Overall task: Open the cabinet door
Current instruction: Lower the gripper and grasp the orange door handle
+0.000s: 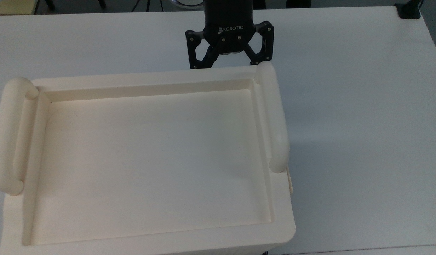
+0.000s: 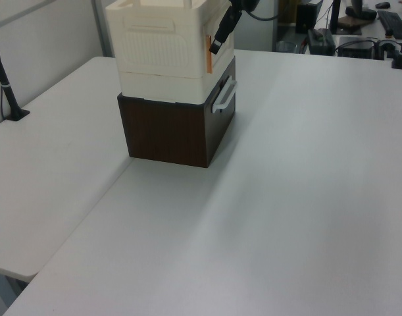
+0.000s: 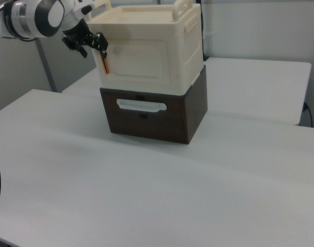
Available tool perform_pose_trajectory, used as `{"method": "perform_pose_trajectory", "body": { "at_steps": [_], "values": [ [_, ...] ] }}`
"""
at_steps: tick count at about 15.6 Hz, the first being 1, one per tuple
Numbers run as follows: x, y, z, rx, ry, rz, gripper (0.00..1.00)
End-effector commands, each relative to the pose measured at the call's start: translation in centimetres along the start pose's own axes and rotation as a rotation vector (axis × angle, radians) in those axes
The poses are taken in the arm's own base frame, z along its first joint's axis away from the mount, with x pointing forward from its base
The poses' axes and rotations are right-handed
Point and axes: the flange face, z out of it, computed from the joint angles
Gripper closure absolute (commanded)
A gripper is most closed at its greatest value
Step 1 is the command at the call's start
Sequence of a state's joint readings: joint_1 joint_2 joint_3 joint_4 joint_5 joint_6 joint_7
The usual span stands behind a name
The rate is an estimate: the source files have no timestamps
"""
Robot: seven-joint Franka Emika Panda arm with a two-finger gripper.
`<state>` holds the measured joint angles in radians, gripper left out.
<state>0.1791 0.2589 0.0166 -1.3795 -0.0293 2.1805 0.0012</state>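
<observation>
- White tables [image 3: 146, 170] all round, bare; office clutter at the back of the left view.
- Cabinet [image 3: 146, 51] stacked on a dark drawer box [image 3: 157, 110]; door [image 3: 139, 62] shut, flush in the face above the white drawer pull.
- Gripper [image 3: 97, 49] at the door's orange-marked edge, at the right view's left; jaws spread wide in the top view, gripping nothing.
- Probably light, stiff, glossy and slippery; best hooked at that free edge, gently, lest the cabinet slide.

White tables [image 2: 306, 197] fill the room, with a grey partition wall [image 3: 259, 31] behind and cluttered desks [image 2: 358, 26] beyond.
</observation>
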Motion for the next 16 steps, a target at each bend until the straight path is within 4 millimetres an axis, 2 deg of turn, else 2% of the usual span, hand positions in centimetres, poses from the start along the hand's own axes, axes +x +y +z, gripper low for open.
{"method": "perform_pose_trajectory", "body": {
  "at_steps": [1,4,6,7,9,11,14,16],
  "values": [
    [0.4,0.4,0.7,-0.021,0.02,-0.071,0.18],
    [0.6,0.5,1.4,-0.032,0.038,-0.094,0.22],
    [0.9,0.4,1.9,-0.041,0.074,-0.103,0.35],
    [1.0,0.6,1.9,-0.045,0.082,-0.099,0.47],
    [1.0,1.0,2.0,-0.05,0.081,-0.098,0.52],
    [0.9,1.4,1.9,-0.056,0.079,-0.106,0.69],
    [0.9,1.8,1.4,-0.059,0.077,-0.107,0.73],
    [0.6,1.8,1.7,-0.058,0.055,-0.106,0.81]
  ]
}}
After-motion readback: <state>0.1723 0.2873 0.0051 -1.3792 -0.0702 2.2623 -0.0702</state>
